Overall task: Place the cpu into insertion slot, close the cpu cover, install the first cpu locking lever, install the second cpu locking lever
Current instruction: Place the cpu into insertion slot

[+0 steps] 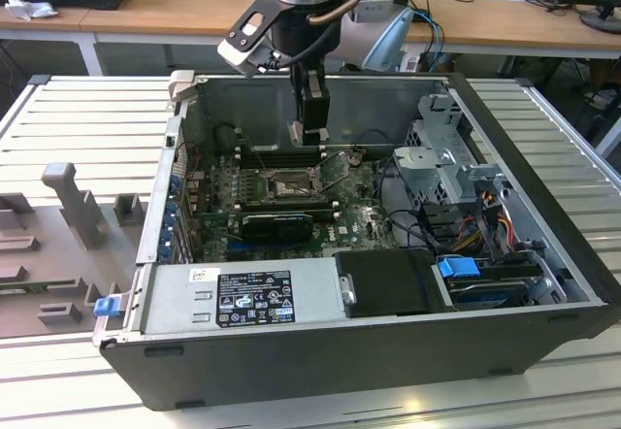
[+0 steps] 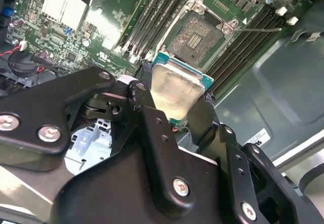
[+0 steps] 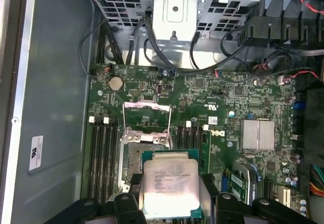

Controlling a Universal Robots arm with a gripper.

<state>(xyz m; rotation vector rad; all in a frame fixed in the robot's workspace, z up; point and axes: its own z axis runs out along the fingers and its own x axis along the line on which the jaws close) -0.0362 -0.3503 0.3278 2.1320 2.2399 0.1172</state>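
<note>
My gripper (image 2: 172, 106) is shut on the cpu (image 2: 174, 88), a flat square chip with a silver-grey top and a green edge, held by two opposite sides between the black fingers (image 2: 144, 100). In the first wrist view the cpu (image 3: 169, 183) hangs above the motherboard, overlapping one side of the insertion slot (image 3: 132, 164). The slot (image 2: 195, 37) is open and bare, a dark square with a metal rim. The cpu cover (image 3: 147, 117) is swung open beyond the slot. A thin lever rod (image 2: 259, 30) sticks out beside it. In the exterior view the gripper (image 1: 310, 136) hovers above the slot (image 1: 288, 188) inside the open case.
Long black memory slots (image 3: 104, 155) flank the socket on both sides. A black card (image 1: 277, 223) lies just in front of it. A silver heat sink (image 3: 258, 134), a drive cage (image 1: 446, 162) with cables, the power supply (image 1: 243, 298) and the case walls (image 1: 529, 172) surround the board.
</note>
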